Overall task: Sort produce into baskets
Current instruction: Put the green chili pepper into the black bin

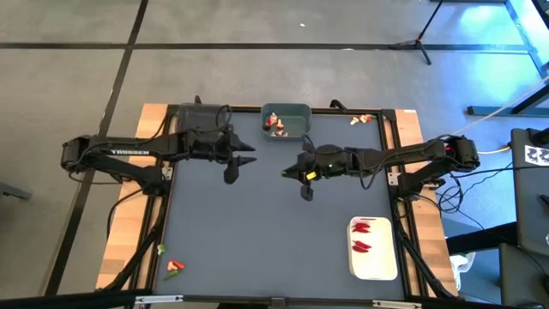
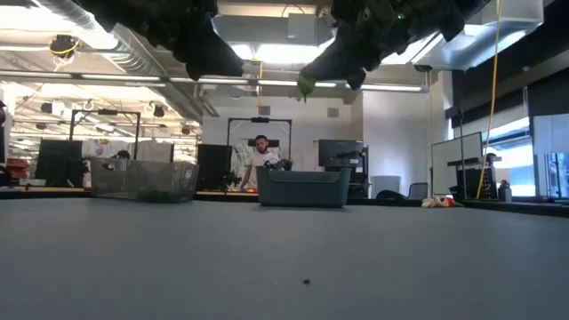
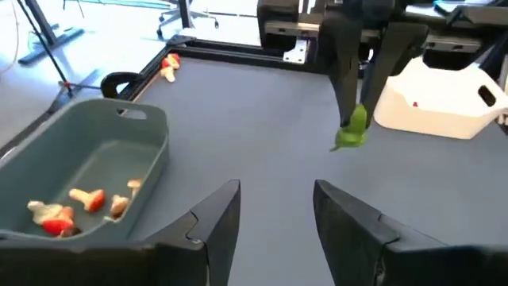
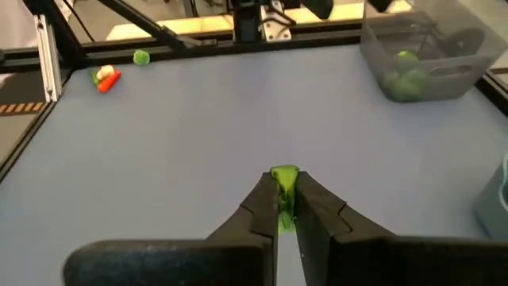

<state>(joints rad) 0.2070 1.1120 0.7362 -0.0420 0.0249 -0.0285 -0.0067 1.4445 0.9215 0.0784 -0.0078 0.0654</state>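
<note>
My right gripper hangs above the table's middle, shut on a small green produce piece, which also shows in the left wrist view. My left gripper stands open and empty, facing it from the left, near the grey-teal bin. That bin holds tan-and-red pieces. A dark grey bin at the far left holds green pieces. Red chilies lie in the white tray at the near right. My right gripper pinches the green piece between its two fingertips, and the piece's end sticks out past them. The fingers slant downward from the table's right side. The piece is lifted clear of the table.
Loose produce lies at the far right corner and the near left corner. The table's middle and near part is bare grey surface. In the low view, a person sits in the room beyond the table.
</note>
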